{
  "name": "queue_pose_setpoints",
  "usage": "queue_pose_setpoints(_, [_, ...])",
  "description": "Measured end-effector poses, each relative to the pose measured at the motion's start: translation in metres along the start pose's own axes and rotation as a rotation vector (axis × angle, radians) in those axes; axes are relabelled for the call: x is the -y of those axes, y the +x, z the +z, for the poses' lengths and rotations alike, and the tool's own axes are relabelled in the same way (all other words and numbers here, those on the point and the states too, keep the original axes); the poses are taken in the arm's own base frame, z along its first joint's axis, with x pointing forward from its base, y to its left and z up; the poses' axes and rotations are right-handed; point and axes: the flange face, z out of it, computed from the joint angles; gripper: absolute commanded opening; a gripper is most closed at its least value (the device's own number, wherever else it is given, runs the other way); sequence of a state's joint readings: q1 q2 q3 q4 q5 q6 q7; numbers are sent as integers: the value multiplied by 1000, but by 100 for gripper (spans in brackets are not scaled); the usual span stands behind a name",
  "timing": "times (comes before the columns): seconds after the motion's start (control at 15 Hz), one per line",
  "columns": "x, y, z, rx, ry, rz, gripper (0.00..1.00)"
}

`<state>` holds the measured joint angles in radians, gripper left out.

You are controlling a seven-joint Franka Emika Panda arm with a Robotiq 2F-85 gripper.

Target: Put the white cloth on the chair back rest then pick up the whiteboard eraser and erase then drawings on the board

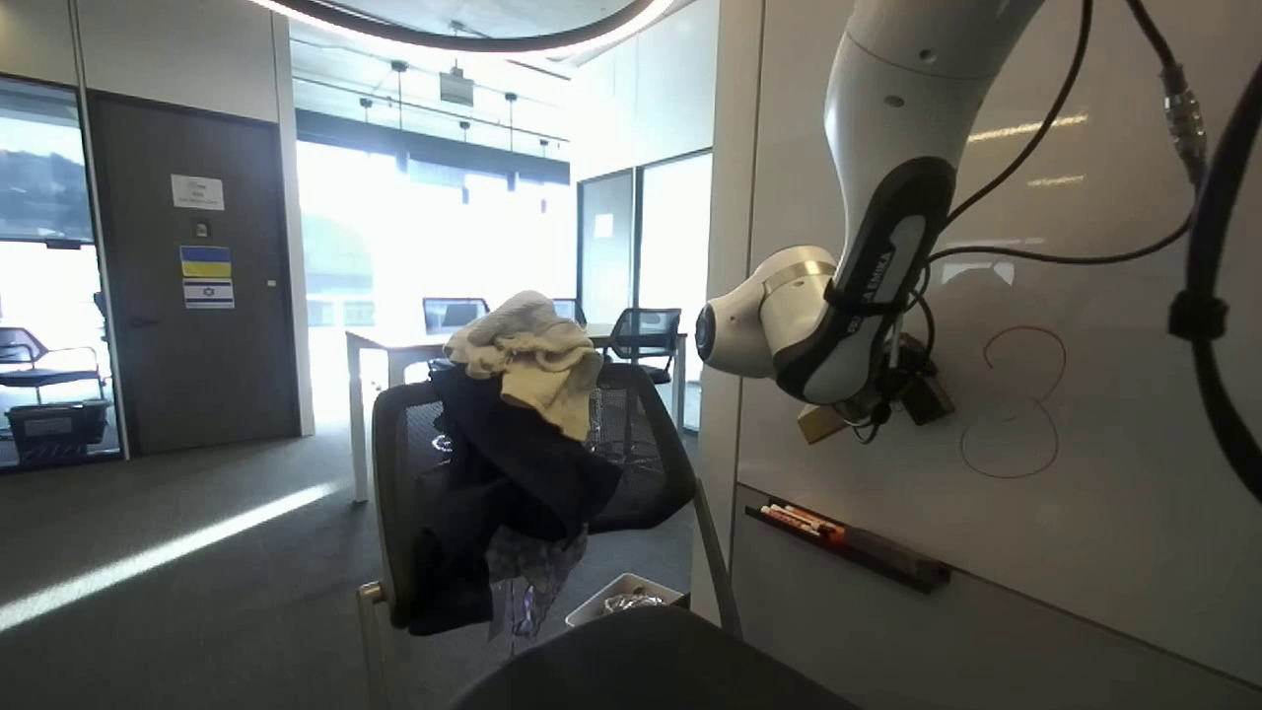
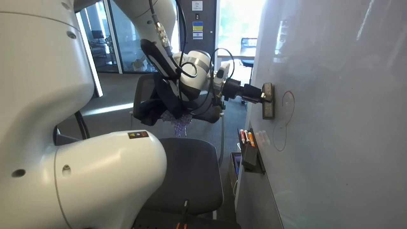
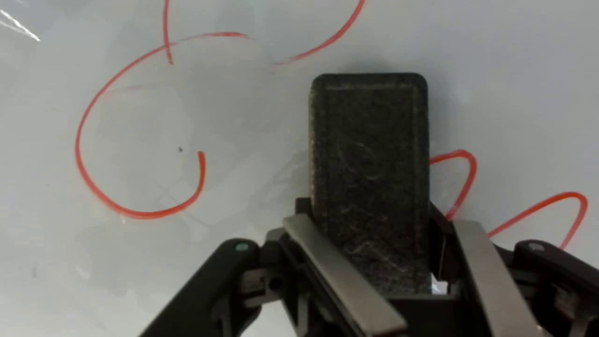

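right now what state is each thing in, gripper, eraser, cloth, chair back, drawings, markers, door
gripper, shut on the eraser
eraser, held at the board, contact unclear
white cloth, bunched over the chair back rest, on the black garment
chair back rest, partly covered
black garment, draped, hanging down
red drawings, on the board, lines broken by gaps, partly hidden by eraser and gripper
markers, lying on the ledge
door, shut

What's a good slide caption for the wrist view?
Gripper holding a dark whiteboard eraser in front of the board, red drawings on either side.
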<state>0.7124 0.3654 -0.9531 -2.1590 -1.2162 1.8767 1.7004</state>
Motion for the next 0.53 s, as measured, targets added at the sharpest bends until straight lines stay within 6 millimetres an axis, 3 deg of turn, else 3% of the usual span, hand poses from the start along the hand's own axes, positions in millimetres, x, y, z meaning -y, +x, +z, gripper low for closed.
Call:
queue_pose_setpoints(0.27, [-17,19,-2,49,-11,41,31])
queue_pose_setpoints(0.53, [-3,15,-1,78,15,27,31])
